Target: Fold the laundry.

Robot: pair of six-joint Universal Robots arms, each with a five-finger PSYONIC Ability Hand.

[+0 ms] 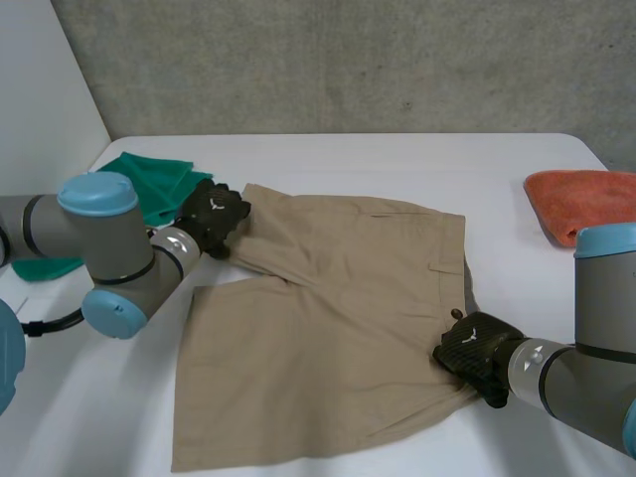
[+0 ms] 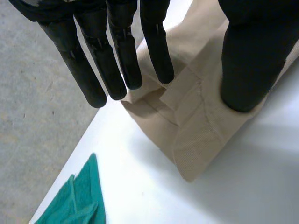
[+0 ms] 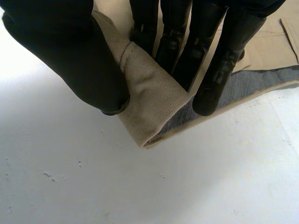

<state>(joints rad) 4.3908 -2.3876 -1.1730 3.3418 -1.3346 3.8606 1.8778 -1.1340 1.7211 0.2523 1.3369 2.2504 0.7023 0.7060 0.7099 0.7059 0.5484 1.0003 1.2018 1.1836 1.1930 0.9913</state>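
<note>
- You have the shorts (image 1: pixel 328 308) flat on the table (image 1: pixel 397 164), waist toward 3 o'clock, legs toward 9.
- The left hand (image 1: pixel 214 219) pinches the far leg's hem (image 2: pixel 191 140). The right hand (image 1: pixel 475 353) pinches the waistband corner (image 3: pixel 149 107) (its wrist view shows the grey lining (image 3: pixel 261 84)).

**Fabric and finish, up close**

The khaki shorts (image 3: pixel 149 98) are showing a fine, matt twill weave between the right hand's (image 3: pixel 60 51) smooth, faintly shining black thumb and fingers. Under that hand the white table (image 3: pixel 140 186) is looking smooth and matt. Near the left hand (image 2: pixel 247 60), a green cloth (image 2: pixel 84 200) is lying soft and dull.
</note>
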